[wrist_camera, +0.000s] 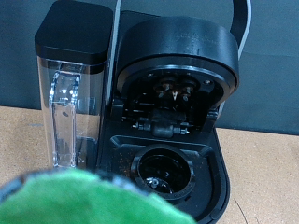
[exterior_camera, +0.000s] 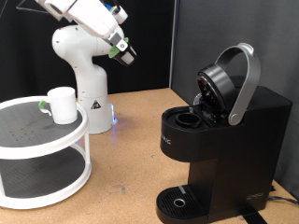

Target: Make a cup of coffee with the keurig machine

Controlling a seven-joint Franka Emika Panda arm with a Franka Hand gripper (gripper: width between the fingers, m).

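The keurig machine stands at the exterior view's right with its lid raised on the silver-grey handle. Its pod chamber is open and looks empty; it also shows in the wrist view below the lid's underside. My gripper hangs high at the exterior view's top left, well away from the machine and pointed towards it. A blurred green-topped pod fills the near edge of the wrist view, held at the fingertips. The white cup stands upright on a white two-tier stand at the left.
The robot's white base stands behind the stand. The machine's clear water tank is at its side. The round drip tray at the machine's foot holds nothing. The cup's small handle is green. Bare wooden tabletop lies between stand and machine.
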